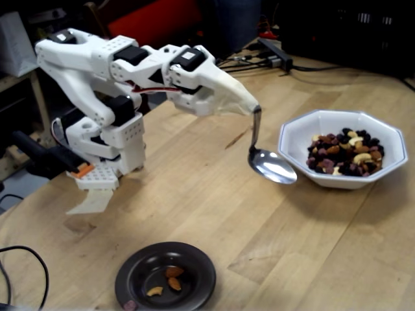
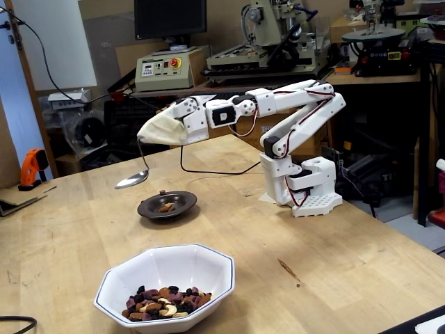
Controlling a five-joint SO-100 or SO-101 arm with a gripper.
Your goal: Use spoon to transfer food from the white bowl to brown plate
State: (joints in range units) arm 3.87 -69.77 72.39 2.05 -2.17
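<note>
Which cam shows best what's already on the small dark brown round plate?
The fixed view with the small dark brown round plate nearest: you look down into it and see a few nut pieces inside. The other fixed view has the plate farther, side-on, with the pieces as one blur.

Object counts
One spoon (image 1: 272,165), one white bowl (image 1: 305,133), one brown plate (image 1: 194,275) holding three nut pieces (image 1: 170,277) plus one dark bit on its rim.

Whitish tape wraps my white two-finger gripper (image 1: 249,103), and its jaws are shut. The small round dark brown glossy plate (image 1: 194,275) is cut by the bottom edge.
</note>
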